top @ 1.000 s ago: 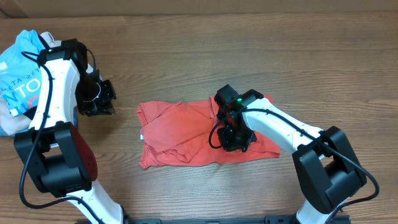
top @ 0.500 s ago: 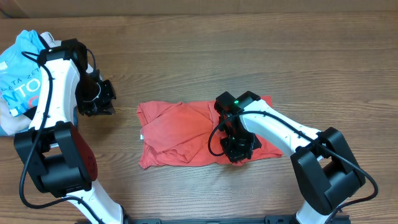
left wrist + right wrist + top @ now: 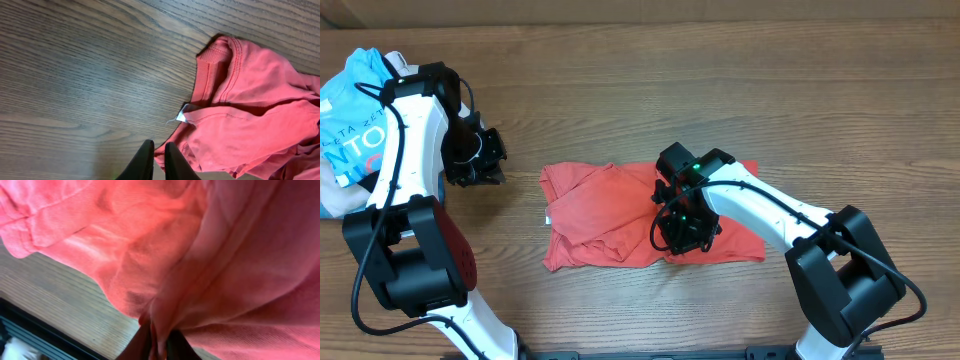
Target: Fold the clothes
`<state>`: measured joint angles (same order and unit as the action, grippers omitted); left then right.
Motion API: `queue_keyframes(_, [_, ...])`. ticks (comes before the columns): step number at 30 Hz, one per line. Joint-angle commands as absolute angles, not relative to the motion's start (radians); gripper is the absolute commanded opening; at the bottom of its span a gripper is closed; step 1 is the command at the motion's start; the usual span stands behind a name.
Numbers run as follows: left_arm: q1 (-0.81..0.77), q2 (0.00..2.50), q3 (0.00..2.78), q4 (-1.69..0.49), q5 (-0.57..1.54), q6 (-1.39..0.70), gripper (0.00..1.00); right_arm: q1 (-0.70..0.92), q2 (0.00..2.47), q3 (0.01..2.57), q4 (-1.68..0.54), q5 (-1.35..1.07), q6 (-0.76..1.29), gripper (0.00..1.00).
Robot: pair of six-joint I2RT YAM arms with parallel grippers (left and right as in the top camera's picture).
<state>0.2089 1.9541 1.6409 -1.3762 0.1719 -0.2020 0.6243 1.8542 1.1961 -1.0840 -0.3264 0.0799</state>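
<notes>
The right gripper [image 3: 159,342] pinched a thin fold of the shirt [image 3: 600,215] that could slip out if tugged, while the left gripper [image 3: 156,159] hung closed and empty, steadying nothing.

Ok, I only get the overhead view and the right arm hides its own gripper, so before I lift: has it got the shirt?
Observer: Yes. In the right wrist view the right gripper is shut on a fold of the shirt.
Operator: Anything in the left one?
Observer: No. The left gripper is shut with nothing in it, over the table and not touching the shirt.
Operator: I see a white speck on the shirt's left edge. What is it?
Observer: A small white tag, sticking out from under the collar.
</notes>
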Motion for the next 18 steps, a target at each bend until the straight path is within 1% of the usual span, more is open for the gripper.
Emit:
queue_keyframes(1, [0.202, 1.928, 1.658, -1.377, 0.176, -0.179, 0.13, 0.631, 1.84, 1.192, -1.079, -0.357, 0.074, 0.25])
queue_keyframes(3, [0.202, 1.928, 1.658, -1.377, 0.176, -0.179, 0.13, 0.631, 1.84, 1.192, -1.082, -0.356, 0.074, 0.27])
queue_keyframes(6, [0.202, 1.928, 1.658, -1.378, 0.176, -0.179, 0.13, 0.63, 1.84, 1.192, -1.1, -0.324, 0.074, 0.26])
queue_keyframes(7, [0.202, 1.928, 1.658, -1.38, 0.176, -0.179, 0.13, 0.628, 1.84, 1.192, -1.114, -0.289, 0.075, 0.26])
queue_keyframes(8, [0.202, 1.928, 1.658, -1.38, 0.176, -0.179, 0.13, 0.625, 1.84, 1.192, -1.132, -0.241, 0.087, 0.23])
queue_keyframes(10, [0.202, 1.928, 1.658, -1.381, 0.176, -0.179, 0.13, 0.611, 1.84, 1.192, -1.158, -0.119, 0.177, 0.22])
queue_keyframes(11, [0.202, 1.928, 1.658, -1.381, 0.176, -0.179, 0.13, 0.601, 1.838, 1.192, -1.162, -0.085, 0.206, 0.22])
queue_keyframes(12, [0.202, 1.928, 1.658, -1.381, 0.176, -0.179, 0.15, 0.587, 1.833, 1.192, -1.16, -0.069, 0.21, 0.23])
queue_keyframes(18, [0.201, 1.928, 1.658, -1.383, 0.176, -0.179, 0.18, 0.529, 1.742, 1.253, -1.15, -0.065, 0.189, 0.29])
